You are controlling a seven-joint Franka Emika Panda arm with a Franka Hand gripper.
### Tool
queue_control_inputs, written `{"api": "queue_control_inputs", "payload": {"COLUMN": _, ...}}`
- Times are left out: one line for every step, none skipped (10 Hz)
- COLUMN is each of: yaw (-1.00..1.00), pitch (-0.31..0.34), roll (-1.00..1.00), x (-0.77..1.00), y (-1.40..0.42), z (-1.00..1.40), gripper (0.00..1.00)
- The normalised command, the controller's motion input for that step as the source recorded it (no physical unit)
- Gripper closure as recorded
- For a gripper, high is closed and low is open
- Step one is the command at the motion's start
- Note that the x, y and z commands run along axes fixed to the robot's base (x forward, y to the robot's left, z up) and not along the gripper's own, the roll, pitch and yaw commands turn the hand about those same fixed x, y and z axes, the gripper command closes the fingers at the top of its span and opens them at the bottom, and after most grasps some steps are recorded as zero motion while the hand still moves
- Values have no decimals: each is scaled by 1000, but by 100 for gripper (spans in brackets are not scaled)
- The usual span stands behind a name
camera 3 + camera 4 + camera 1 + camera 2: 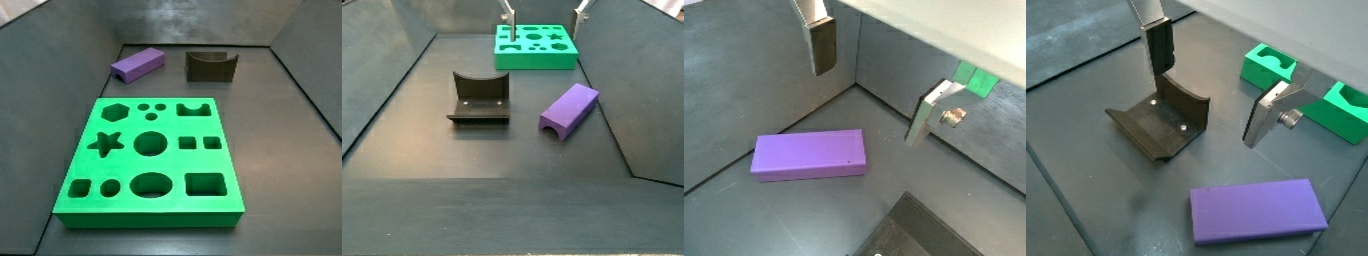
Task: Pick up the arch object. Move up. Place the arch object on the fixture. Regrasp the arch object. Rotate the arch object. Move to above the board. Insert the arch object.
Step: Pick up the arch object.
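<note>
The arch object, a long purple block, lies flat on the dark floor (811, 155) (1257, 210) (136, 63) (569, 107). Next to it stands the fixture (1160, 125) (210, 65) (478, 100), a dark block with a scooped top, apart from the purple block. The green board (174, 160) (536, 62) (1264, 70) with cut-out holes lies farther along the floor. My gripper (869, 106) (1207, 108) (545, 10) hangs open well above the floor with nothing between its fingers (823, 45). In both wrist views the purple block sits below and off to one side of the jaws.
Grey walls enclose the floor on all sides (396, 70) (307, 70). A corner of the walls shows between the fingers in a wrist view (855, 85).
</note>
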Motion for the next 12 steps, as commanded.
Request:
{"api": "queue_control_inputs", "payload": {"yaw": 0, "pitch": -127, "roll": -150, "x": -151, "y": 111, "z": 54, "gripper": 0}}
{"api": "queue_control_inputs", "payload": {"yaw": 0, "pitch": 36, "roll": 40, "x": 40, "y": -26, "z": 0, "gripper": 0}}
{"api": "queue_control_inputs", "payload": {"yaw": -409, "pitch": 0, "roll": 16, "x": -63, "y": 117, "z": -669, "gripper": 0}}
{"api": "queue_control_inputs", "payload": {"yaw": -1000, "pitch": 89, "roll": 11, "x": -31, "y": 9, "z": -586, "gripper": 0}}
{"api": "queue_control_inputs", "payload": {"yaw": -1000, "pitch": 44, "roll": 0, "x": -11, "y": 49, "z": -709, "gripper": 0}}
{"api": "queue_control_inputs", "payload": {"yaw": -1000, "pitch": 26, "roll": 0, "x": 0, "y": 60, "z": -783, "gripper": 0}}
{"api": "queue_control_inputs", "payload": {"yaw": -1000, "pitch": 11, "roll": 0, "x": 0, "y": 54, "z": -820, "gripper": 0}}
{"api": "queue_control_inputs", "payload": {"yaw": -1000, "pitch": 0, "roll": 0, "x": 0, "y": 34, "z": -860, "gripper": 0}}
{"api": "queue_control_inputs", "payload": {"yaw": -1000, "pitch": 0, "roll": 53, "x": 0, "y": 0, "z": -900, "gripper": 0}}
{"api": "queue_control_inputs", "payload": {"yaw": -1000, "pitch": 0, "roll": 64, "x": 0, "y": 0, "z": -911, "gripper": 0}}
{"api": "queue_control_inputs", "payload": {"yaw": -1000, "pitch": 0, "roll": 71, "x": 0, "y": 0, "z": -926, "gripper": 0}}
{"api": "queue_control_inputs", "payload": {"yaw": -1000, "pitch": 0, "roll": 104, "x": 0, "y": 0, "z": -889, "gripper": 0}}
